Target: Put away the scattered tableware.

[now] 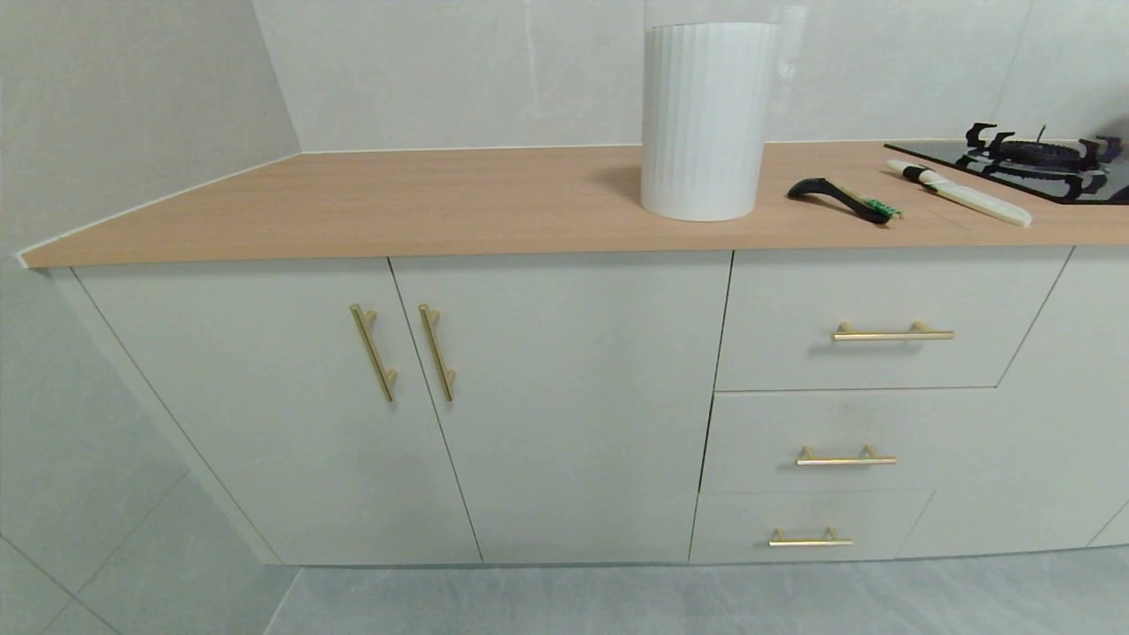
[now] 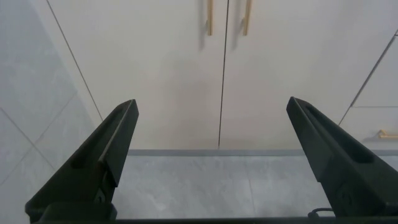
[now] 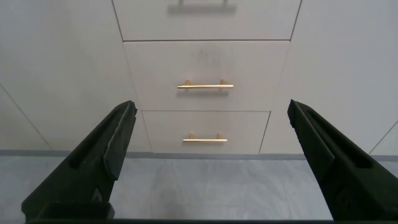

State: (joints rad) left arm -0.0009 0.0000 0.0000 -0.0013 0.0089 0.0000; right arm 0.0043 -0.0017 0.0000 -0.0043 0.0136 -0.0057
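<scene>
Hanging low by the cabinets [image 1: 265, 397] with left tool [image 2: 211, 106] and right tool [image 3: 211, 106] both spread wide, empty, probably ready for the knife [image 1: 960, 192] and brush [image 1: 842, 200] up on the tabletop [image 1: 397, 203] beside the jar [image 1: 701, 119].

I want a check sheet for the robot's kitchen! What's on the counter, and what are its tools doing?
Surface: wooden counter, utensils near its right end.
Job's things: black-handled utensil and white knife, lying flat and apart, between the canister and the stove.
Clutter: white ribbed canister, upright.
Grippers: left tool open, low before the cabinet doors; right tool open, low before the drawers.
Cables: a bit of black cable by the left tool.
Surroundings: gas stove at far right, tiled wall, grey floor.
</scene>
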